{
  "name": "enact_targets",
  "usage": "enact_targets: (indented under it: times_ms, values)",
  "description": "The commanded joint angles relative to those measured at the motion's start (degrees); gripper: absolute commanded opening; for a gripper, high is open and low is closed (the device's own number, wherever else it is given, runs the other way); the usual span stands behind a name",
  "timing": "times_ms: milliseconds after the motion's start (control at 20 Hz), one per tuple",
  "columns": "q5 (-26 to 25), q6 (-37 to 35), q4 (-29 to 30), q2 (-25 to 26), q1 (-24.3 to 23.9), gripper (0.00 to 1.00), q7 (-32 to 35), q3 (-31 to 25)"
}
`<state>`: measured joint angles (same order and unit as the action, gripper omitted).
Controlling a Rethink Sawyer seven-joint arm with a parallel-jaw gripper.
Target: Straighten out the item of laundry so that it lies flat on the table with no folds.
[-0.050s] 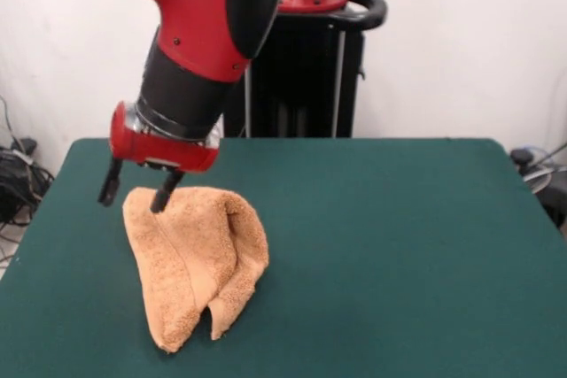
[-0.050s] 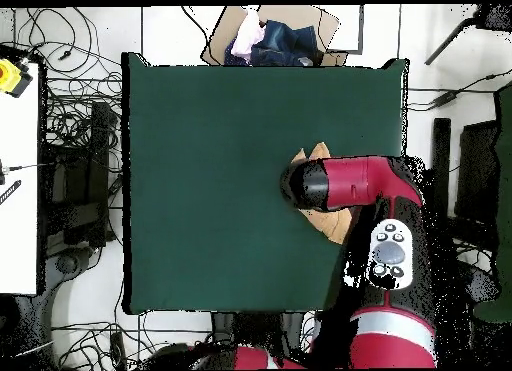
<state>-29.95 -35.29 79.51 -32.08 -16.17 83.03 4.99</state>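
Note:
The item of laundry (image 1: 197, 258), an orange-tan towel, lies bunched on the table (image 1: 399, 245) at the left, doubled over itself with thick folds and one end pointing toward the near edge. My gripper (image 1: 134, 203) hangs at its far left corner, open, with one finger (image 1: 165, 192) in the air above the cloth's top edge and the other finger (image 1: 109, 185) just off the cloth. In the overhead view the arm hides the gripper and most of the towel (image 2: 321, 152); only tan bits show on both sides of the arm.
An open cardboard box (image 2: 272, 37) holding clothes stands beyond the table's (image 2: 220, 187) far edge in the overhead view. Cables and equipment lie on the floor around the table's sides.

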Motion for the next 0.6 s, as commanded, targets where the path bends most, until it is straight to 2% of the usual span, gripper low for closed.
enact_targets:
  times_ms: [50, 400, 600]
  values:
    - [-0.93, 0.00, -1.27, 0.58, 0.82, 1.00, -8.03, -11.43]
    - [-3.90, 2.38, -5.36, 5.83, 4.50, 1.00, -1.39, -8.03]
    - [-3.85, 2.46, -4.54, 6.08, 5.02, 1.00, -0.50, -7.28]
